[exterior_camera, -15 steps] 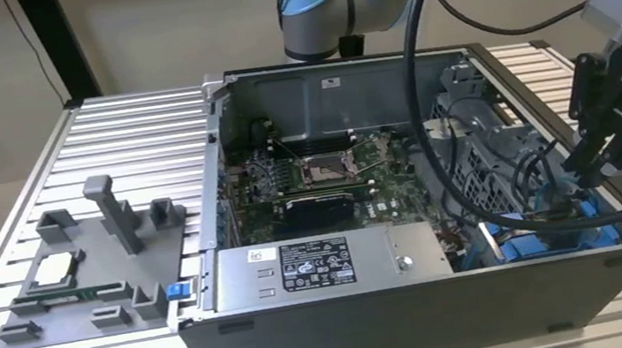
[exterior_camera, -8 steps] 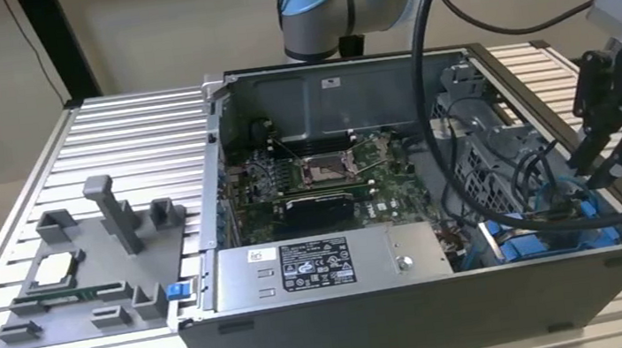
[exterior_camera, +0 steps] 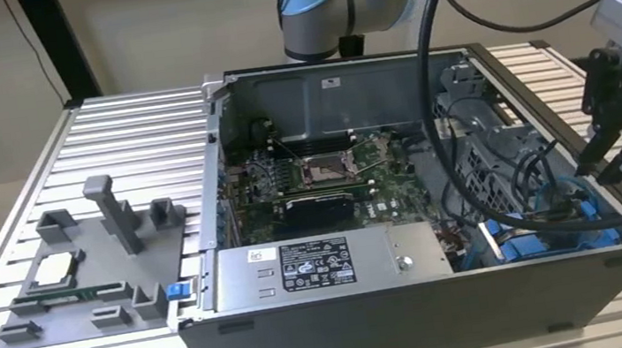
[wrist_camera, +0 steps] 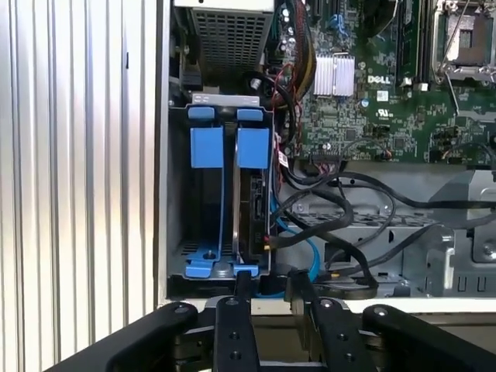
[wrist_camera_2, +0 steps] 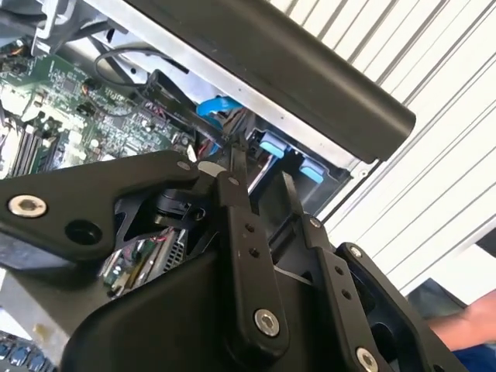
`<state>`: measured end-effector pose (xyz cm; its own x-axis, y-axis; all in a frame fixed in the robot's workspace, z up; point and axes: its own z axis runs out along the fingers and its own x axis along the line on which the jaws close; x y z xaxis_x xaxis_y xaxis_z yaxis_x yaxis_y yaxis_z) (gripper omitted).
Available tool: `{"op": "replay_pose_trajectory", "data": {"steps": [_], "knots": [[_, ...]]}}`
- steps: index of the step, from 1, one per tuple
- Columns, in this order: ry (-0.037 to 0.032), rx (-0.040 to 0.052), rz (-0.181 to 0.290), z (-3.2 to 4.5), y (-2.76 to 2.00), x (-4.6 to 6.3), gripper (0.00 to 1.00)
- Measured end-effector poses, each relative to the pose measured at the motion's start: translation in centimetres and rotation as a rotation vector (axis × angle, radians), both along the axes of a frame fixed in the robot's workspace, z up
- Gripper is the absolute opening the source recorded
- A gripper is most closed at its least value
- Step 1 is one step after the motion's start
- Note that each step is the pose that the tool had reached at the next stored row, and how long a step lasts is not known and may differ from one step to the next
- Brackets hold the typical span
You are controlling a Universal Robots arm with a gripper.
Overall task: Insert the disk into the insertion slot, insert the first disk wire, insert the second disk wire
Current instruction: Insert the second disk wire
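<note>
One ribbed aluminium table (exterior_camera: 128, 134) carries everything, and on it stands a large grey metal computer case (exterior_camera: 424, 320) with its side panel off. The black two-fingered claw (exterior_camera: 602, 169) hangs over the case's corner. It is released: in both wrist views its fingers (wrist_camera: 244, 291) stand apart with nothing between them.

Well away from the claw, outside the case's far side, lies a grey moulded parts tray (exterior_camera: 85, 273). A grey power-supply box with a black-and-white label (exterior_camera: 316, 267) and a green motherboard (wrist_camera: 372, 101) lie inside the case, farther from the claw than the drive bay.

Just ahead of the fingertips is the insertion slot (wrist_camera: 180, 217), a narrow grey metal bay with bright blue rails. The flat disk (wrist_camera: 252, 205), seen edge-on in its blue plastic carrier, stands inside that slot.

Beside the claw, looped black wires (wrist_camera: 341, 225) and a thin blue wire (wrist_camera: 298, 232) run to the disk's edge; whether they are plugged in I cannot tell.
</note>
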<state>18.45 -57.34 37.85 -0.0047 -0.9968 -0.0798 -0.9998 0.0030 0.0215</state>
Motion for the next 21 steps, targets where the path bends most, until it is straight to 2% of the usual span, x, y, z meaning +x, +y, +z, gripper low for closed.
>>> {"op": "replay_pose_trajectory", "data": {"steps": [3,9,12,21], "knots": [[-0.0062,0.0180,0.000,-0.03,0.01,0.01,1.00],[-0.0065,0.0422,-0.015,-0.19,-0.03,0.03,1.00],[-0.0070,0.0480,-0.038,-0.26,-0.03,0.03,1.00],[-0.0082,0.0574,-0.100,-0.43,-0.16,0.03,1.00]]}}
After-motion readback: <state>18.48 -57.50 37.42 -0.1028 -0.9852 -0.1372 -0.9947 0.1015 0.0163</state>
